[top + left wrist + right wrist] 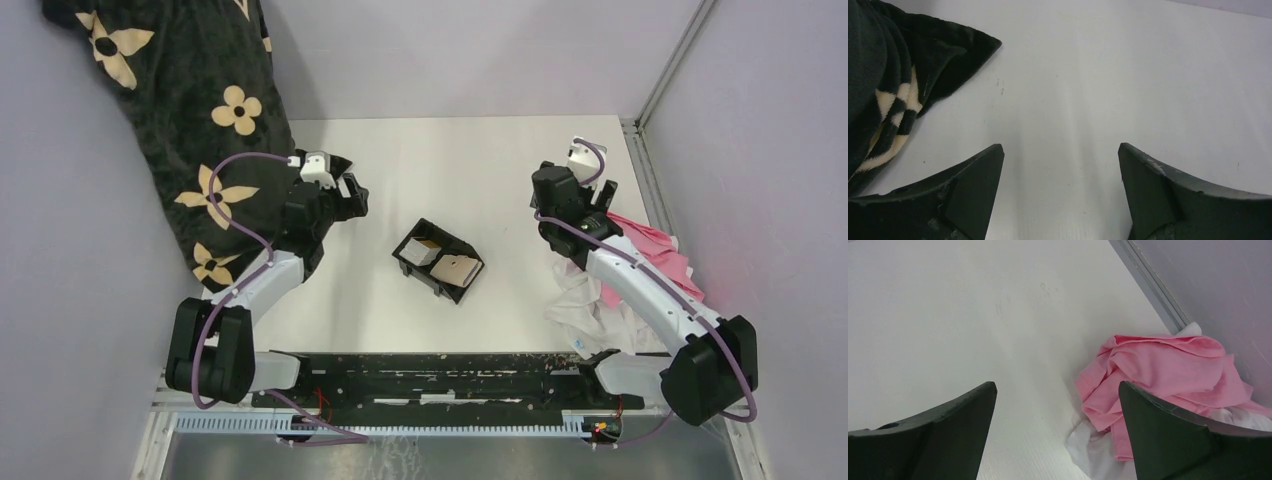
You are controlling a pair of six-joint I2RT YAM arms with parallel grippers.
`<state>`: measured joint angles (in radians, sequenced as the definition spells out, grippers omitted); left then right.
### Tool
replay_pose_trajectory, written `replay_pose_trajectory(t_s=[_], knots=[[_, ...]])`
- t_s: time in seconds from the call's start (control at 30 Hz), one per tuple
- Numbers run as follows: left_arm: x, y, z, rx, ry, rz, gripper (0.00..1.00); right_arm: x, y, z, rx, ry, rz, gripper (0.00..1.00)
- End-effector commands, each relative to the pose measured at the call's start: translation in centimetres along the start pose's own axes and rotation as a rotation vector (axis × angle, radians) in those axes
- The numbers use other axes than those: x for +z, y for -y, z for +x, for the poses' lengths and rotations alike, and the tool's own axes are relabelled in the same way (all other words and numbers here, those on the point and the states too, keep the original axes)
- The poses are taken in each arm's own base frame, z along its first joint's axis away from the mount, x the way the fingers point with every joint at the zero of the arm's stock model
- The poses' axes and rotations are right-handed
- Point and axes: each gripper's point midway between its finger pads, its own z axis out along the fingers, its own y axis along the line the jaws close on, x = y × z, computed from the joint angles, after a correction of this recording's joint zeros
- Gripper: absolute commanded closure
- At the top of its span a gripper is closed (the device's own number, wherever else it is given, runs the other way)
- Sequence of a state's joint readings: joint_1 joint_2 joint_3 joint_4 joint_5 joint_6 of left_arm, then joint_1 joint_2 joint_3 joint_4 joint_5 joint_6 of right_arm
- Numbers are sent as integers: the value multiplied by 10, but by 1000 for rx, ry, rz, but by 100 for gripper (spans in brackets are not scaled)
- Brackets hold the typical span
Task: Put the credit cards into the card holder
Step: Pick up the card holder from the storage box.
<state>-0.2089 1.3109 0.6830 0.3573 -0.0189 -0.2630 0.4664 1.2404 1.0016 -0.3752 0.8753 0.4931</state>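
Observation:
A black two-compartment tray (410, 263) lies at the table's middle. Its right compartment holds a tan flat piece, the card holder (457, 270). Its left compartment holds a smaller pale and golden stack, which looks like the credit cards (424, 250); single cards are too small to tell apart. My left gripper (352, 196) is open and empty, left of the tray, over bare table (1060, 150). My right gripper (603, 197) is open and empty, right of the tray, pointing at bare table beside a pink cloth (1057, 387). Neither wrist view shows the tray.
A black blanket with beige flowers (190, 110) drapes over the back left; its corner shows in the left wrist view (893, 85). A pink cloth (1168, 370) on white fabric (590, 310) lies at the right wall. Grey walls enclose the table.

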Motion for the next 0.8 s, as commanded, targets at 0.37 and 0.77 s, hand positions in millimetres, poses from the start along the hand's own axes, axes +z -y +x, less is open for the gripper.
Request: replay_pose_trajectory(t_s=[0.37, 0.77], knots=[[1, 9, -16, 29, 61, 58, 9, 1, -5, 4, 25, 64, -89, 5], [2, 8, -12, 24, 48, 51, 8, -7, -21, 12, -38, 25, -214, 10]])
